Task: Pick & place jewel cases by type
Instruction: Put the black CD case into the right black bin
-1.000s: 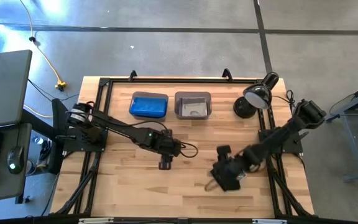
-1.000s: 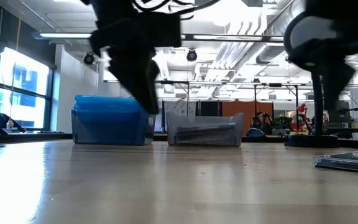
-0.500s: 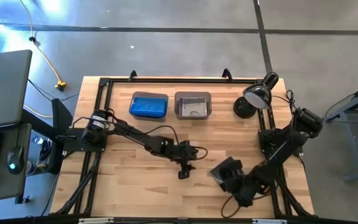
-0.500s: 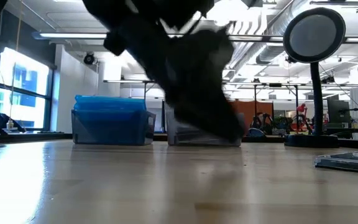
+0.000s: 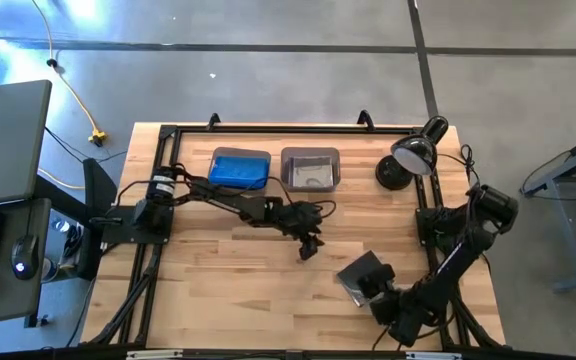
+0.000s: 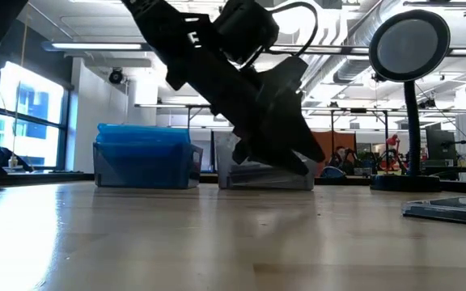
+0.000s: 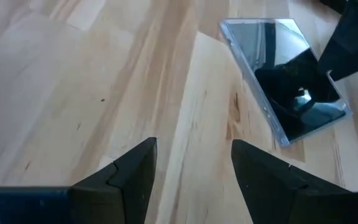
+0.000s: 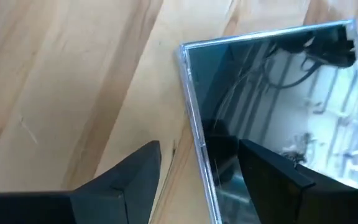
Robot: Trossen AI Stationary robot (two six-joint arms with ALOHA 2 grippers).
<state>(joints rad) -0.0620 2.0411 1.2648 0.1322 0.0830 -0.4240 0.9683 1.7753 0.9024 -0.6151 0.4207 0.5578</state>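
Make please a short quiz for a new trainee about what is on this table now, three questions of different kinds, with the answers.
1. True or false: the dark case lies flat on the wood table.
2. Which bin looks filled with blue cases? A) the blue-looking bin B) the grey bin
3. Fill in: the left claw hangs over bare wood with nothing between its fingers, so it is ____.

Key
1. True. It lies near the right claw, which is open beside it.
2. A. It stands next to the grey bin, on the side of the left arm.
3. Open.
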